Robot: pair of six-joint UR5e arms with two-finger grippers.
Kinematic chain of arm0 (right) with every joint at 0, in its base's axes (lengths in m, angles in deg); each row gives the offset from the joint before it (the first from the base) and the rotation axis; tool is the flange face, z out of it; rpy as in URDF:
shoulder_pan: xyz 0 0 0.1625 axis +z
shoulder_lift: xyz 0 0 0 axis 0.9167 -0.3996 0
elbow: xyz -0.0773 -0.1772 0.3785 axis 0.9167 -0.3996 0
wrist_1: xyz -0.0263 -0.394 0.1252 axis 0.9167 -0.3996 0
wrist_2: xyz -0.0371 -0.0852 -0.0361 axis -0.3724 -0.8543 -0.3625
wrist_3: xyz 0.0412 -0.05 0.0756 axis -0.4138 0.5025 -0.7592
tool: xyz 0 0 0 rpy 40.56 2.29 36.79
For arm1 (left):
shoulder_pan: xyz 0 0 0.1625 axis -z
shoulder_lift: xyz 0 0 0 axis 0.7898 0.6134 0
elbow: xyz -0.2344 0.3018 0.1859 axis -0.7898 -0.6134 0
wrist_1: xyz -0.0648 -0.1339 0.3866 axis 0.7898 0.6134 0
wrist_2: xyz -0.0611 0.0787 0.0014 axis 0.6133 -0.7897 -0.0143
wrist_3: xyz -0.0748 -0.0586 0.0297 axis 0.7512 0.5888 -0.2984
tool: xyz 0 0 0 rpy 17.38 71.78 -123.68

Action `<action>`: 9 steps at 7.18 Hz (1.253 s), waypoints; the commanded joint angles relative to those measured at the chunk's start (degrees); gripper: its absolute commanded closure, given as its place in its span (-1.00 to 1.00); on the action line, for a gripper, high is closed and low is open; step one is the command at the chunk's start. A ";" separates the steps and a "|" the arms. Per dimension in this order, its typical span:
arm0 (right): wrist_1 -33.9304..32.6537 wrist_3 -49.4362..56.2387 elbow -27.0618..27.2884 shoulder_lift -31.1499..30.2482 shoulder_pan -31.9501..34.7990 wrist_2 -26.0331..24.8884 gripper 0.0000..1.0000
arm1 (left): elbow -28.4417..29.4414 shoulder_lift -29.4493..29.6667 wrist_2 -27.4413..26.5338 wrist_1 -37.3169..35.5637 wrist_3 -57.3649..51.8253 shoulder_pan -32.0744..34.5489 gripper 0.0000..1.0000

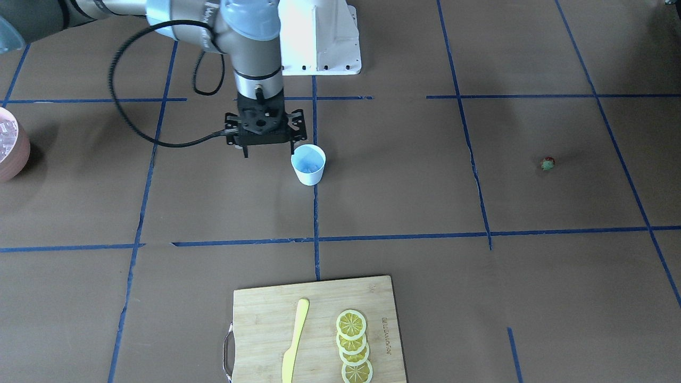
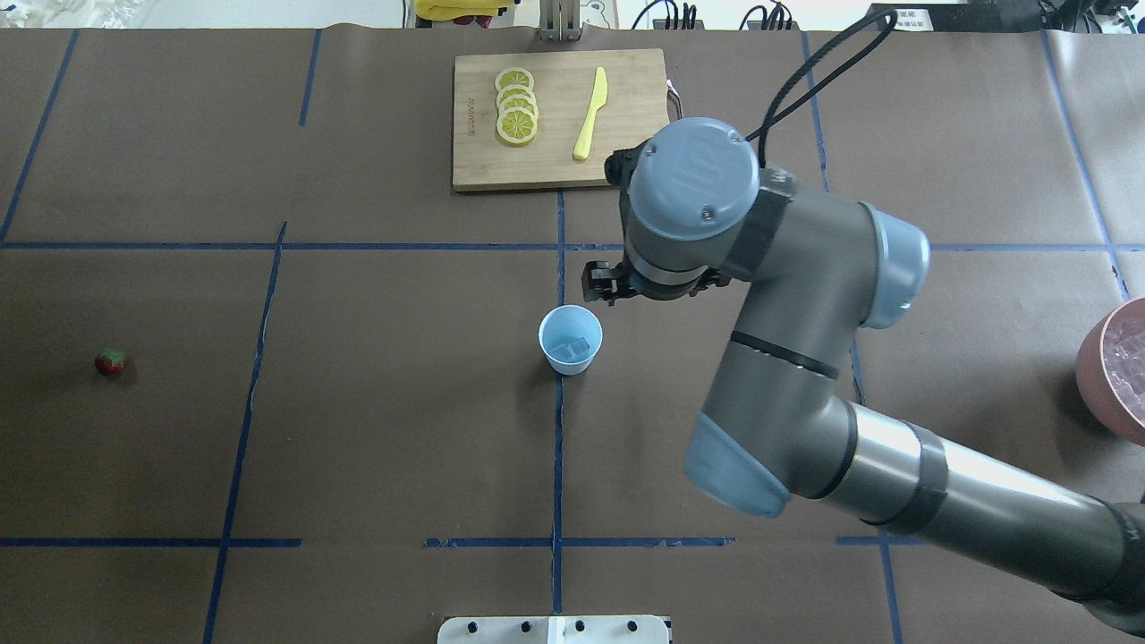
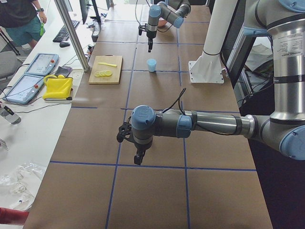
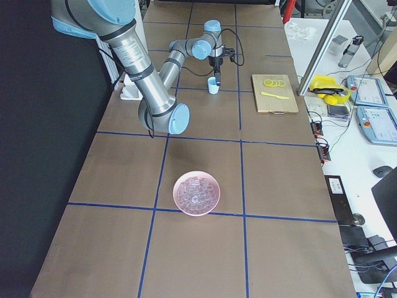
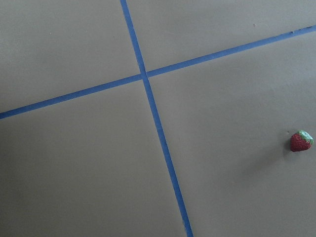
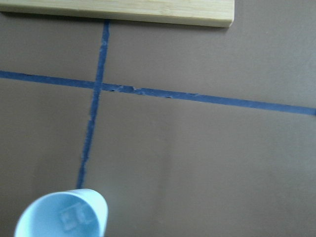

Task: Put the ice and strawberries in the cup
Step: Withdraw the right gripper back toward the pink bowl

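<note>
Ice (image 2: 577, 343) sits in the cup (image 2: 570, 365) beside my right jaws, 1 strawberry (image 2: 110, 361) lies well apart on the surface (image 2: 358, 447), probably for my left jaws, and I cannot tell either pair's state.

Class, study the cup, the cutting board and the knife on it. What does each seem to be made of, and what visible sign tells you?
Cup: likely paper or thin plastic; matte white wall, pale blue inside, thin rim.
Cutting board: bamboo or wood; pale tan striped grain, smooth finish.
Knife: probably plastic; uniform pale yellow, one piece, no metallic shine.
</note>
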 commanded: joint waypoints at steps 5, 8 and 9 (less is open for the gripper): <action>17.54 40.82 11.47 -39.39 25.66 19.72 -0.97 | -0.17 0.00 0.00 0.09 0.02 0.00 -1.00; 24.57 55.94 9.36 -52.97 33.50 22.04 -0.95 | -0.17 0.00 0.09 0.00 0.02 0.09 -1.00; 26.49 58.77 8.39 -56.31 33.70 21.78 -0.95 | -0.17 0.00 0.09 0.09 0.02 0.09 -1.00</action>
